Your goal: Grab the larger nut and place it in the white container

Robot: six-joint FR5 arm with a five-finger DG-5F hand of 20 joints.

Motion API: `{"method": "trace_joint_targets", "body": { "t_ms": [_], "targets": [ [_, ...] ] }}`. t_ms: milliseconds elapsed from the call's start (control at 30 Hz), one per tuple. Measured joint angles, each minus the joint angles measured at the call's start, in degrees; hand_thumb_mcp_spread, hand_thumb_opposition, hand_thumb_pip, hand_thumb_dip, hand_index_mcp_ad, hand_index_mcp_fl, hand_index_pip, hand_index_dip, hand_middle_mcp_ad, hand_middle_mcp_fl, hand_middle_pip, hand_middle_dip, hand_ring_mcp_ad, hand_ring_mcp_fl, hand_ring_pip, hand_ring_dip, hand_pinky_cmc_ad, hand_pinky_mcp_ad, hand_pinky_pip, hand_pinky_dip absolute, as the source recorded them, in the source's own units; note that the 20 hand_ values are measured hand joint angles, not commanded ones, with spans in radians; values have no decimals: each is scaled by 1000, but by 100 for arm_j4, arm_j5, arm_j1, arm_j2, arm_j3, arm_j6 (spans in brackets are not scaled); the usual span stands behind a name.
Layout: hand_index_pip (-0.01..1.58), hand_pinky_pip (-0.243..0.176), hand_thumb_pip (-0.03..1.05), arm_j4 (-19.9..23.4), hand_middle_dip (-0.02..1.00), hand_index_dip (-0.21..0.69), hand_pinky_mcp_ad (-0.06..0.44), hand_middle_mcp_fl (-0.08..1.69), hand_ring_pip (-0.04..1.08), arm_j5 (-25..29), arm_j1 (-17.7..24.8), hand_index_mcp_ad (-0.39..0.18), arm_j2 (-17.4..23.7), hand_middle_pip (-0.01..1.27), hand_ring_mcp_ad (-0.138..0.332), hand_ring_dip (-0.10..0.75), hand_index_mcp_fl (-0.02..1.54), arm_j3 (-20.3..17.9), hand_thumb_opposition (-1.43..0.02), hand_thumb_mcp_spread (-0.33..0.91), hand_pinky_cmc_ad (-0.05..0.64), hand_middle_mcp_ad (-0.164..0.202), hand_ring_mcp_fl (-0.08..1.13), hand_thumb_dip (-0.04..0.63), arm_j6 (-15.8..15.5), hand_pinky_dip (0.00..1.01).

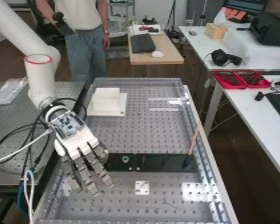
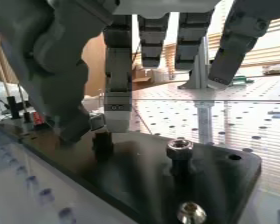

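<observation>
Hand (image 1: 77,143) is positioned above the perforated surface (image 1: 154,139), over the end of the black plate (image 1: 162,162) nearest the arm-side edge. I read its state as gripping: the thumb (image 2: 72,119) and one finger (image 2: 117,104) pinch a metal nut (image 2: 97,121) between their tips. The other fingers extend almost straight, apart from the part.

The pinched nut is directly above a dark post (image 2: 103,143) on the plate; I cannot tell whether nut and post are in contact. A second nut (image 2: 180,145) is seated on the neighbouring post (image 2: 181,165), near the plate's rounded corner. A third metal piece (image 2: 191,213) is just beside it, near the plate's long edge. I cannot confirm by size which nut is the larger.

The white container (image 1: 107,103) rests on the surface near its far corner on the arm side, well apart from the plate. A small white square piece (image 1: 142,187) lies between the plate and the surface's near edge. A thin brown rod (image 1: 193,142) stands tilted at the plate's opposite end, beside the surface's long edge away from the arm.
</observation>
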Motion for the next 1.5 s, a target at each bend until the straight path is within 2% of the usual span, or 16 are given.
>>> {"method": "trace_joint_targets", "body": {
  "t_ms": [400,533,733,867,1000,1067,1233,1333,1500],
  "targets": [
    [1543,-106,712,483,215,77,295,9,220,-474,-43,-52,407,136,131,110,379,-88,-827,325,353,51,0,220,-682,771],
    [1543,-106,712,498,215,77,295,9,220,-781,-33,-52,570,136,131,110,379,-84,-827,325,349,51,0,220,-791,771],
    [1543,-106,712,134,215,77,295,9,216,-1566,-43,-52,802,136,131,110,379,53,-827,325,353,49,0,220,-832,756],
    [1543,-106,712,-360,215,77,295,12,197,-2226,-73,-52,939,136,131,110,370,249,-827,325,349,51,0,220,-786,757],
    [1538,-106,716,-710,215,96,297,9,173,-2661,-101,-54,1027,136,129,113,321,409,-836,325,349,49,0,220,-743,705],
    [1541,-108,716,-802,220,110,293,9,133,-2776,-109,-59,1050,136,129,122,290,451,-871,340,349,51,2,220,-733,672],
    [1539,-108,716,-973,239,108,290,9,113,-2945,-116,-87,1082,138,133,150,215,516,-911,382,351,51,3,220,-670,560],
    [1543,-105,712,-1012,244,126,279,9,106,-2986,-107,-93,1104,134,113,164,218,519,-927,379,342,49,3,220,-674,515],
    [1538,-103,716,-1010,257,129,279,9,96,-3041,-67,-152,1178,134,113,176,182,476,-974,443,342,49,0,251,-694,435]
  ]
}}
